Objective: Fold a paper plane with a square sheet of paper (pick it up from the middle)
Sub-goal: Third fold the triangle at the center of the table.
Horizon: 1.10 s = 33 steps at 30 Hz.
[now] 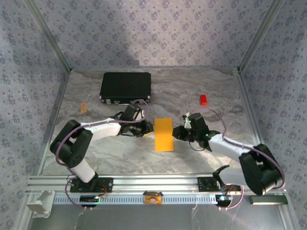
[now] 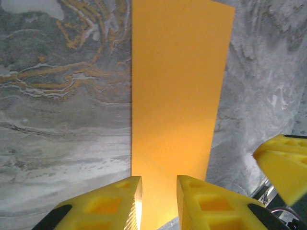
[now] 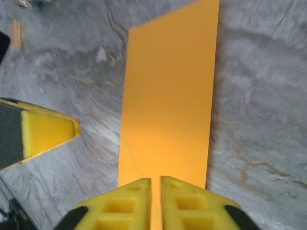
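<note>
We see the square sheet of paper (image 1: 163,134) lying as a narrow strip mid-table (image 1: 206,155), its long axis running away from the arm bases. The left gripper (image 2: 158,184) is slightly apart over one long edge. The right gripper (image 3: 155,184) is almost closed over the other. The black case (image 1: 125,87) is closed.

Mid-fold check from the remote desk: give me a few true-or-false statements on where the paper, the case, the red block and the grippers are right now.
1. The paper lies between the left gripper and the right gripper. True.
2. The paper shows as a full square. False: it is a narrow rectangle, clearly longer than wide.
3. The red block rests on the paper. False: it sits apart, toward the far right of the table.
4. The black case lies at the far left, away from the paper. True.
5. The right gripper's jaws stand wider than the left's. False: the right's are almost together, while the left's show a clear gap.
</note>
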Available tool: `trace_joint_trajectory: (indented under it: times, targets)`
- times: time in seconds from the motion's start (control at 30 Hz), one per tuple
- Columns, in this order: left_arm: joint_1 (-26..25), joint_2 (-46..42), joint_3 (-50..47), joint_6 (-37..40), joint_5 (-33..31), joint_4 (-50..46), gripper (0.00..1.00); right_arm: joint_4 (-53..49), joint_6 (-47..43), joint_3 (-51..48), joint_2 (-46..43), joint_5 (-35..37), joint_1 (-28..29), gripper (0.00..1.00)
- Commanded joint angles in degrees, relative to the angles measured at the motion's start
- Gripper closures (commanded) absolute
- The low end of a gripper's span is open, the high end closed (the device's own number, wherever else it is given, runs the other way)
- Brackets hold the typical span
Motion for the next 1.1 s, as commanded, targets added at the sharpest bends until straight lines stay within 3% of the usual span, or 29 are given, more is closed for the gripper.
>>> trace_joint_trajectory:
  times: [0.0,0.2,0.3,0.5,1.07]
  targets:
    - [0.1,1.5,1.3,0.2,1.5,0.4,0.72,3.9,3.2,2.4,4.3,-4.9,-0.5,0.92]
    - [0.1,3.6,1.7,0.2,3.0,1.7,0.64,8.9,6.2,4.5,13.1,-8.4,-1.3,0.95]
    - [0.1,4.5,2.2,0.3,3.6,1.9,0.62,6.3,6.5,5.0,16.5,-7.2,-1.9,0.97]
    - [-0.1,5.8,2.5,0.2,5.0,3.2,0.61,12.0,10.6,-1.0,18.4,-7.6,-3.4,0.98]
    - [-2.1,10.6,5.2,-0.1,7.3,4.0,0.67,12.7,11.4,-1.6,19.6,-8.2,-4.5,0.97]
